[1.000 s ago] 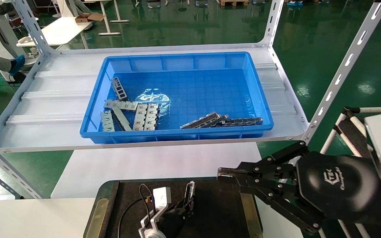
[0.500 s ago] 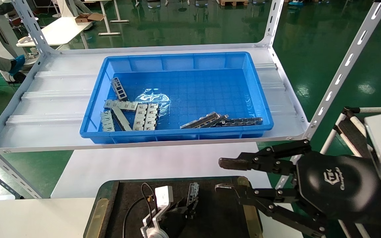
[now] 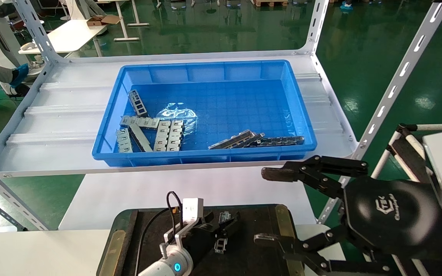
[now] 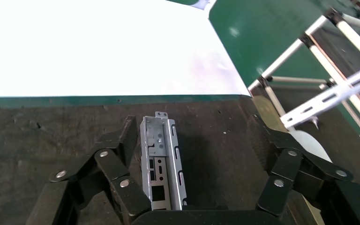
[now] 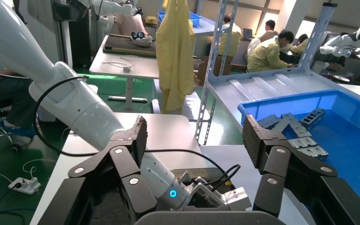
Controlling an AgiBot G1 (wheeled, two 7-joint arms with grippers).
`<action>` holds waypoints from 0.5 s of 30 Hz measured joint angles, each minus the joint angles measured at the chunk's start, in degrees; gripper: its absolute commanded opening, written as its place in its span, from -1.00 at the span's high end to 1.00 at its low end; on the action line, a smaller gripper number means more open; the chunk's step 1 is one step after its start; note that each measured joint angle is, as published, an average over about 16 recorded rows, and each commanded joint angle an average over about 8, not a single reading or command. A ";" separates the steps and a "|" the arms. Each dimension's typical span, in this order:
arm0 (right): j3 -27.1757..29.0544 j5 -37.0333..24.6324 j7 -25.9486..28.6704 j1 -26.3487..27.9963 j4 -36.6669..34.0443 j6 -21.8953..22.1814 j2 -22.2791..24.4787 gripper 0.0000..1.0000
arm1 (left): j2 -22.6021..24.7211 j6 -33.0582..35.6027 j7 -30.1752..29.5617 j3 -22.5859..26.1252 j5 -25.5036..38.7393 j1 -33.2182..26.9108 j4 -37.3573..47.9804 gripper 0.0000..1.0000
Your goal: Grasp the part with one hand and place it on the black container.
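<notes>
left hand [image 3: 221, 230]: low over the black container [image 3: 259, 245], fingers spread wide, gripping nothing; the part sits between them, so this reads as a release

part [image 4: 161, 164]: lying flat on the container's rough surface, open side up, between the left fingers [image 4: 117, 180]; appears close against the one finger, well apart from the other; in head view it shows just under the hand [image 3: 221, 243]

why flat: channel rests on its back so it won't tip; rough surface likely keeps it from sliding

container: on the white counter [image 3: 175, 188], directly below the left hand; brass strip [image 3: 282, 222] runs beside the hand on the robot's right

right hand [image 3: 278, 209]: beside the left hand on the robot's right, raised, fingers partly apart, empty; one finger reaches toward the shelf, the other hangs over the container's right edge; looks idle, kept out of the way

bin [image 3: 205, 111]: blue, on the shelf beyond both hands, holds the other metal pieces [image 3: 167, 134]; source of parts by the look of it

task stage: placement looks done, part is down and free of grip

next move calls for: lift the left hand straight up, since the near finger could drag the part sideways

risk: near finger catching the part's raised edge on the way up
</notes>
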 measured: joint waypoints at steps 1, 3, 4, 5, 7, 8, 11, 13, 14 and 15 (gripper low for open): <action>0.00 0.00 0.00 0.00 0.00 0.00 0.00 -1.00 | -0.82 1.21 0.05 -0.38 0.40 -0.17 -0.59 -1.00; -0.01 0.00 0.00 0.00 0.00 0.00 0.00 -1.00 | -2.68 3.80 0.29 -1.27 1.05 -0.46 -1.98 -1.00; -0.01 0.00 0.00 0.00 0.00 0.00 0.00 -1.00 | -3.69 5.14 0.44 -1.77 1.26 -0.57 -2.75 -1.00; -0.01 0.01 0.00 0.00 0.00 0.00 0.00 -1.00 | -4.76 6.54 0.63 -2.31 1.41 -0.67 -3.59 -1.00; -0.01 0.01 -0.01 0.00 0.00 0.01 0.00 -1.00 | -6.98 9.37 1.18 -3.46 1.50 -0.81 -5.35 -1.00; -0.01 0.01 -0.01 0.00 0.00 0.01 0.01 -1.00 | -8.16 10.85 1.53 -4.07 1.44 -0.87 -6.29 -1.00; -0.02 0.01 -0.01 0.00 0.00 0.01 0.01 -1.00 | -11.65 15.28 2.89 -6.02 0.93 -0.96 -9.06 -1.00; -0.02 0.02 -0.01 0.01 0.00 0.01 0.01 -1.00 | -13.89 18.26 4.04 -7.37 0.31 -0.94 -10.80 -1.00; -0.02 0.02 -0.01 0.01 0.00 0.01 0.01 -1.00 | -15.00 19.80 4.71 -8.08 -0.07 -0.91 -11.64 -1.00; -0.03 0.02 -0.01 0.01 0.00 0.01 0.01 -1.00 | -16.08 21.32 5.41 -8.78 -0.50 -0.86 -12.45 -1.00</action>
